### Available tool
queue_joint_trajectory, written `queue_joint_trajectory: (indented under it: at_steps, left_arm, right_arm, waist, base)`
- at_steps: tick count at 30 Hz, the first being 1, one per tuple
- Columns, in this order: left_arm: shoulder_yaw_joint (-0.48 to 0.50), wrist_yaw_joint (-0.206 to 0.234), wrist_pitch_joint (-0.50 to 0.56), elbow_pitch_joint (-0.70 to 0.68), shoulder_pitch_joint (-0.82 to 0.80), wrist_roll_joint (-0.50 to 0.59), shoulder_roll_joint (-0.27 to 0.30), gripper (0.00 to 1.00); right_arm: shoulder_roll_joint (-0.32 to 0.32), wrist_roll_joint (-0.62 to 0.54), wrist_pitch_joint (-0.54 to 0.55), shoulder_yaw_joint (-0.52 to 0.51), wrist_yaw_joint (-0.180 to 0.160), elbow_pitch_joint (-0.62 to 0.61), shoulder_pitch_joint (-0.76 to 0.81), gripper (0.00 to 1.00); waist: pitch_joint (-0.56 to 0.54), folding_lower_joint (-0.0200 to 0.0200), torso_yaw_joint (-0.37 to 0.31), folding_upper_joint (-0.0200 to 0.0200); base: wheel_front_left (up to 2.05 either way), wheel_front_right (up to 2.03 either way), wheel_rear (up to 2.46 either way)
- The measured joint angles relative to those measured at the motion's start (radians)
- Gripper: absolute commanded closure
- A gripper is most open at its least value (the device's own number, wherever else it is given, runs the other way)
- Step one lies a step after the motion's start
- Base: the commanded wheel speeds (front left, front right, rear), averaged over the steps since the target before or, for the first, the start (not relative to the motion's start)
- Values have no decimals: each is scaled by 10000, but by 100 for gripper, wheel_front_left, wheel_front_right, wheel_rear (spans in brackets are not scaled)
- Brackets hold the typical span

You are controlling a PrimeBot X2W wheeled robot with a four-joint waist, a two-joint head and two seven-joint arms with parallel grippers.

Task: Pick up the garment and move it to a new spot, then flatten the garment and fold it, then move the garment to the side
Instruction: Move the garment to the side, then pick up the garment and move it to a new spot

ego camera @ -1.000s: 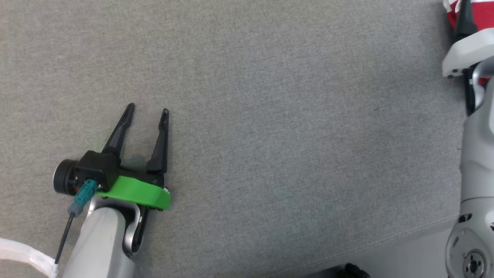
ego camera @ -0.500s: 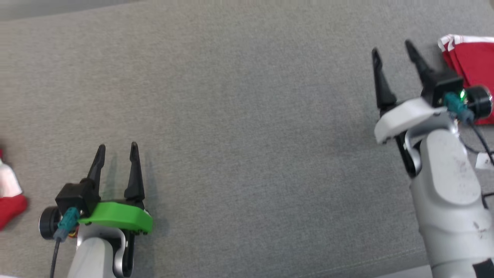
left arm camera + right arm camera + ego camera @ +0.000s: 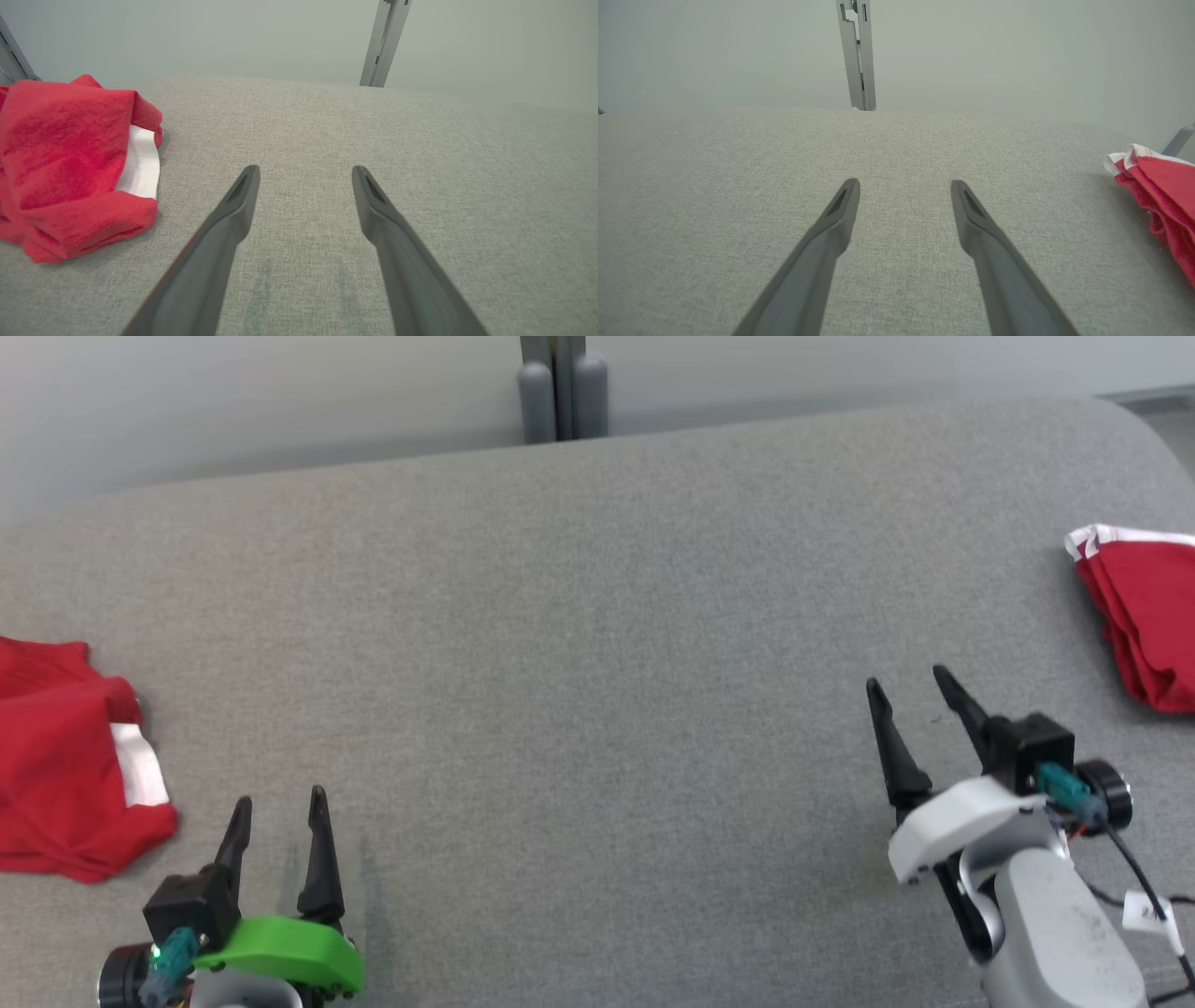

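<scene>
Left gripper (image 3: 280,795) lower left and right gripper (image 3: 906,677) lower right, both released and empty over grey cushion (image 3: 597,663). Red garment (image 3: 65,747) crumpled at left edge, second red garment (image 3: 1144,616) at right edge.

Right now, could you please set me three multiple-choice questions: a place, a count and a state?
1. Where does the crumpled red garment with a white patch lie?
A. to the left of the left gripper
B. held in that gripper's jaws
C. draped over that gripper

2. How many red garments lie on the grey fabric surface?
A. one
B. two
C. four

3. How do the left gripper's jaws stand?
A. shut on red cloth
B. shut on nothing
C. open with nothing between them

Answers:
1 A: the head view shows it on that gripper's left.
2 B: the crumpled one at the left, a red garment with white trim at the right edge.
3 C: the left wrist view shows bare fabric between them.
</scene>
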Motion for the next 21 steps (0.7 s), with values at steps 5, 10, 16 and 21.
queue_joint_trajectory:
  at_steps: [5, 10, 16, 21]
  left_arm:
    - [17, 0, 0, -140, 474, -104, -15, 0]
    - [-52, 0, 0, -313, 683, -416, -25, 0]
    - [-128, 79, 0, -320, 692, -541, -31, 0]
    - [-192, 117, 0, -121, 576, -598, -35, 0]
  right_arm:
    - [0, 387, 0, 215, 0, -90, 784, 0]
    - [-12, 660, 0, 234, 0, -182, 1182, 0]
    - [-10, 640, 0, 288, 0, -238, 1202, 0]
    - [-6, 665, 0, 508, 0, -201, 1187, 0]
  waist:
    - [-539, 0, 123, 0]
    - [-814, 0, 240, 0]
    - [-770, 0, 472, 0]
    - [-693, 0, 936, 0]
  base:
    - [0, 0, 0]
    - [0, 0, 0]
    - [0, 0, 0]
    - [0, 0, 0]
